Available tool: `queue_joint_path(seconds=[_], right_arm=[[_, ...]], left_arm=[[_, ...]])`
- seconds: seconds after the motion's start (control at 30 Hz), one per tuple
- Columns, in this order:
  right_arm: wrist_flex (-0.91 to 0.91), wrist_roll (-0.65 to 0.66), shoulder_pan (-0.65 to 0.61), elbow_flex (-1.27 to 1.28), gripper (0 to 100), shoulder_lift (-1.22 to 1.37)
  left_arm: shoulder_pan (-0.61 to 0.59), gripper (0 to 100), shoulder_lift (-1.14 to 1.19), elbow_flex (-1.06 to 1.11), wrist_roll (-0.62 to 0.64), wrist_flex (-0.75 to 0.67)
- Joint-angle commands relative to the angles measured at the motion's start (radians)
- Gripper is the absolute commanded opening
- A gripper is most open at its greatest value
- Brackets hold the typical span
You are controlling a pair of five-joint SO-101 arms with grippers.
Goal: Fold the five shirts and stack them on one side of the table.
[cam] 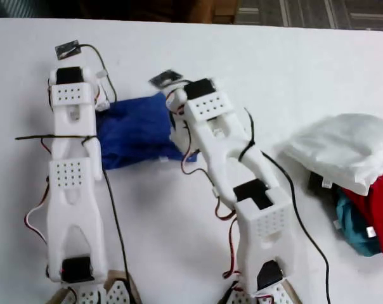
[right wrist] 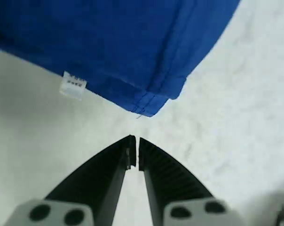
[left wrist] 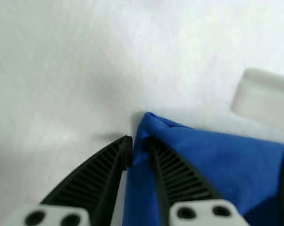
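A blue shirt [cam: 137,130] lies bunched on the white table [cam: 179,209] between my two arms. In the left wrist view my left gripper [left wrist: 138,149] is shut on a raised corner of the blue shirt [left wrist: 217,160], with cloth pinched between the black fingers. My right gripper [right wrist: 134,151] is shut with nothing in it, hovering just off the hemmed corner of the blue shirt [right wrist: 109,42]. A small white tag [right wrist: 72,84] sticks out from that edge. At the table's right side, a white shirt [cam: 344,149] tops a pile with a red shirt [cam: 378,202] and a teal shirt [cam: 356,225].
Black cables [cam: 118,228] trail over the table beside each arm. The table's far edge [cam: 179,21] runs along the back. A white part of the other arm [left wrist: 264,96] shows beyond the blue cloth in the left wrist view. Bare tabletop [cam: 166,240] lies between the arm bases.
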Motion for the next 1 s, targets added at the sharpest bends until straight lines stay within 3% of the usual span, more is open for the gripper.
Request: queue_joint_path(seconds=[0.0, 0.2, 0.33, 0.43, 0.97], right_arm=[[0.021, 0.302, -0.008, -0.068, 1.8, -0.058], [0.012, 0.542, -0.013, -0.175, 2.0, -0.015], [0.068, 0.680, -0.041, -0.239, 15.4, 0.028], [0.085, 0.713, -0.056, -0.272, 23.8, 0.071], [0.073, 0.732, -0.096, -0.509, 20.9, 0.331]], left_arm=[[0.017, 9, -0.005, -0.024, 0.002, -0.006], [0.017, 9, -0.005, -0.024, 0.002, -0.006], [0.018, 9, -0.005, -0.024, -0.035, -0.006], [0.018, 9, -0.005, -0.024, -0.043, -0.006], [0.018, 9, -0.005, -0.025, -0.041, -0.006]])
